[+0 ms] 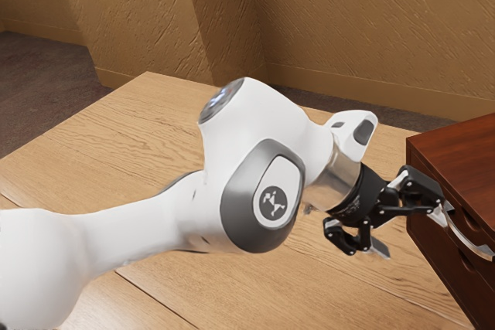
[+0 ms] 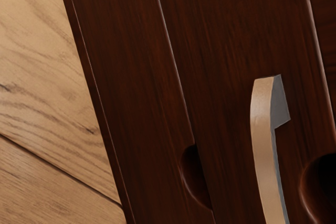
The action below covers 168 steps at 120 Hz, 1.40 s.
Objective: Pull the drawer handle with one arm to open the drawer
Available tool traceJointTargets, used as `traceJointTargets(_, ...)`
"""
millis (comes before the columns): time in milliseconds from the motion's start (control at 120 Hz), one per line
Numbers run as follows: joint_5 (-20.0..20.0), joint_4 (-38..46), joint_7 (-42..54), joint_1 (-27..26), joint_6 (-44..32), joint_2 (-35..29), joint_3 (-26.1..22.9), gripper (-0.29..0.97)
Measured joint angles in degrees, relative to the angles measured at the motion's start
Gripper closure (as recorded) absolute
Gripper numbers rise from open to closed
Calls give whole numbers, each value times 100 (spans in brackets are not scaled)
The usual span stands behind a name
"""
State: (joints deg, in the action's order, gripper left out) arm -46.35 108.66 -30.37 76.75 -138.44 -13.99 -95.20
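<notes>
A dark red-brown wooden drawer cabinet stands on the table at the exterior view's right. Its drawer front carries a curved, pale metal handle. My black gripper hangs just left of the cabinet front, open, with its fingers spread wide and nothing between them. One fingertip lies close to the handle's upper end; I cannot tell whether it touches. In the wrist view the drawer front is seen close up, with the handle running across it and a rounded recess beside it.
The cabinet sits on a light wooden table with open surface toward the exterior view's left. My white arm crosses the table's middle. Tan walls stand behind the table.
</notes>
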Motion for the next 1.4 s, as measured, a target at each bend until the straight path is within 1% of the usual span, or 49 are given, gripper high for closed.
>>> traceJointTargets(75, -14, -1, -3, 145, -46, -25, -26, 0)
traceJointTargets(233, -54, -11, -9, 248, -139, -118, -192, 0)
traceJointTargets(258, -66, -33, -10, 423, -165, -128, -384, 0)
traceJointTargets(342, -94, -252, -12, 1352, -237, -247, -1292, 0)
traceJointTargets(392, -100, -393, -12, 1795, -270, -346, -1709, 0)
traceJointTargets(433, -90, -481, -12, 2049, -293, -415, -1936, 0)
traceJointTargets(483, -110, -530, -1, 2180, -311, -489, -2055, 0)
traceJointTargets(742, -81, -550, 29, 2273, -291, -537, -2134, 0)
traceJointTargets(1008, -230, -507, 10, 2210, -79, -475, -2122, 0)
traceJointTargets(1400, -144, -396, -170, 2233, 286, -401, -2076, 0)
